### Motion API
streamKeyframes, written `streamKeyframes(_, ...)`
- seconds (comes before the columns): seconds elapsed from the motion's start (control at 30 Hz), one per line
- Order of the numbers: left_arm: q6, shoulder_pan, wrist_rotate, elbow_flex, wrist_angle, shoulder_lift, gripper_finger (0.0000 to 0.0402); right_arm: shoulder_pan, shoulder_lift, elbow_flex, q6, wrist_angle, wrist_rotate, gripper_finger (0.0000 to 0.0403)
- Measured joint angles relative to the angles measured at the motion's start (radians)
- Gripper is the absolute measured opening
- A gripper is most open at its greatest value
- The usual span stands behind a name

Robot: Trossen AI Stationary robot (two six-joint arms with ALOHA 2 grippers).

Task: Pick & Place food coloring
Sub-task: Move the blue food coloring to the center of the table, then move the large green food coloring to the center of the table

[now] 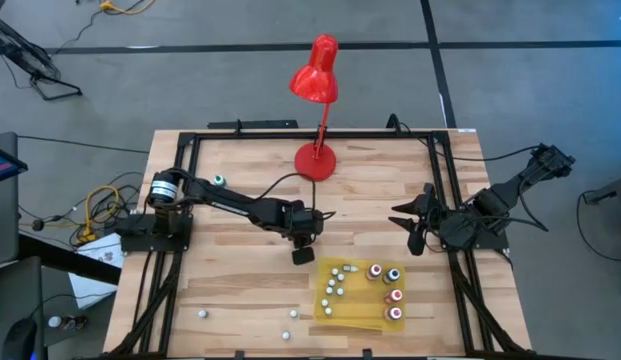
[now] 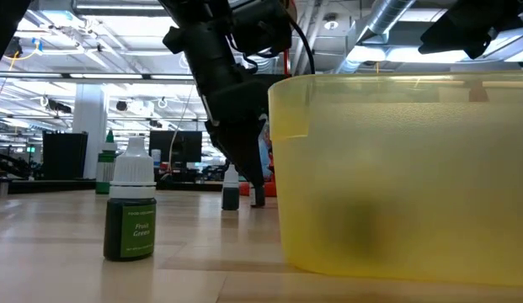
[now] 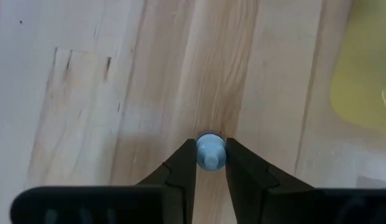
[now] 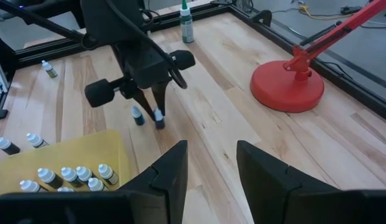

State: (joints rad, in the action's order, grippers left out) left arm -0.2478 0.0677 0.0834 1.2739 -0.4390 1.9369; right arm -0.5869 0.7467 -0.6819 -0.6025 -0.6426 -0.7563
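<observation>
Food coloring bottle (image 3: 211, 151), pale cap, stands upright on the wooden table (image 1: 240, 270) between the two dark fingers (image 3: 180, 171) of the left gripper (image 4: 150, 111). In the left wrist view I look straight down on its cap, and both fingertips sit right against the cap's sides; I read this as closed on the bottle, which has its base on the table. In the right wrist view a second small bottle (image 4: 137, 116) with dark contents stands just beside the gripped one, outside the fingers. From above, the left gripper (image 1: 302, 243) is near the table's middle, just short of the yellow tray (image 1: 362, 314), which lies toward the front edge. I count several pale-capped bottles (image 1: 335, 278) standing in the tray's left part and four upright ones (image 1: 384, 290) with red and dark tops in its right part. A few more bottles (image 1: 202, 314) are scattered on the wood near the front edge, left of the tray. The low view shows a green bottle (image 2: 130, 206) close to the camera, labelled as green, well left of the tray wall (image 2: 396, 177). The right gripper (image 1: 412, 222) hovers above the table at the right side, apart from everything; its fingers (image 4: 174, 163) stand parted with nothing between them. The red lamp (image 1: 316, 100) sits at the table's far edge, its base (image 4: 287, 86) well apart from both grippers. Another green-topped bottle (image 4: 187, 25) stands near the far-left frame.
</observation>
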Motion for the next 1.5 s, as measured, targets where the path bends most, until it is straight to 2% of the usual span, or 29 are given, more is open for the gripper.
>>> streamKeyframes(0.3,-0.046,0.0,0.001,0.0,0.001,0.0,0.0074,0.0,0.0,0.0,0.0,0.0,0.0,0.0129)
streamKeyframes(0.7,-0.075,0.0,0.007,0.0,0.01,-0.023,0.014,0.0,0.0,0.0,0.0,0.0,0.0,0.0129)
streamKeyframes(0.87,-0.026,0.0,0.062,0.0,-0.039,-0.11,0.0143,0.0,0.0,0.0,0.0,0.0,0.0,0.0129)
streamKeyframes(1.13,0.028,-0.007,0.247,-0.034,-0.222,-0.261,0.0144,0.0,0.0,0.0,0.0,0.0,0.0,0.0129)
streamKeyframes(1.27,0.031,-0.065,0.27,-0.155,-0.247,-0.384,0.0144,0.0,0.0,0.0,0.0,0.0,0.0,0.0129)
streamKeyframes(1.5,-0.038,-0.272,0.251,-0.406,-0.22,-0.686,0.0144,0.0,0.0,0.0,0.0,0.0,0.0,0.0129)
